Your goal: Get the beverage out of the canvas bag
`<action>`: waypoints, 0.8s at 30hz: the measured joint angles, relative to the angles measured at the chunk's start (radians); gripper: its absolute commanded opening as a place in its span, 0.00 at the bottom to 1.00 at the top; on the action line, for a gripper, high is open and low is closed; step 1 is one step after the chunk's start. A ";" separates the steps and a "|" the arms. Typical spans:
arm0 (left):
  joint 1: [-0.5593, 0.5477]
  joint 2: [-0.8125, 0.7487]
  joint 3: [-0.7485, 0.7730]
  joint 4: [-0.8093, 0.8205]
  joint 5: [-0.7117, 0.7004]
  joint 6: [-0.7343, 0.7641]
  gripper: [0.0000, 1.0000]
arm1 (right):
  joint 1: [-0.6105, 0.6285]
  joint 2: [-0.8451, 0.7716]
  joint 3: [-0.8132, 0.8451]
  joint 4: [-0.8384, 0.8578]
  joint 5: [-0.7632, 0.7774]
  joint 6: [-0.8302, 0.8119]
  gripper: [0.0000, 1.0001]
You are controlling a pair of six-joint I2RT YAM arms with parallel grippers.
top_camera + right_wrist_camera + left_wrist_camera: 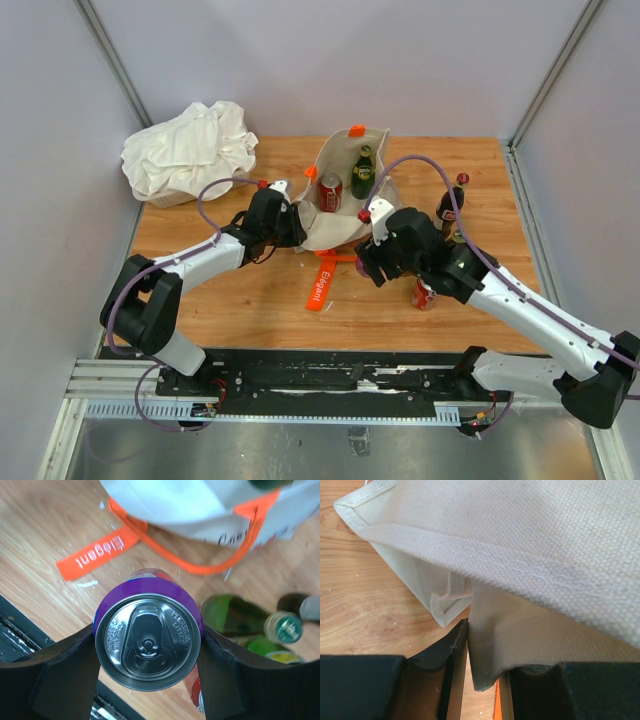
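One wooden table (200, 290) carries everything. The canvas bag (335, 230) stands open at its middle, and a white cloth bundle (190, 150) sits well apart at the far left corner. The bag's orange strap (322, 285), lettered in white, trails across the boards toward the arms.

The left gripper (482, 680) is part open around a fold of the bag's rim, with canvas loose between its fingers (435, 655). The right gripper (147, 652) clamps a purple can (147, 650) by its sides, outside the bag and just near its front. That can is held clear of the table.

Inside the bag stand a green bottle (362, 172) and a red can (331, 190). A dark bottle (451, 205) stands on the table to the bag's right. Another red can (425, 294) sits on the table close against the right arm.
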 measured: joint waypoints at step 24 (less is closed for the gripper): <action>0.000 -0.004 0.000 -0.007 0.000 -0.002 0.32 | -0.051 0.051 -0.356 0.066 0.129 0.236 0.66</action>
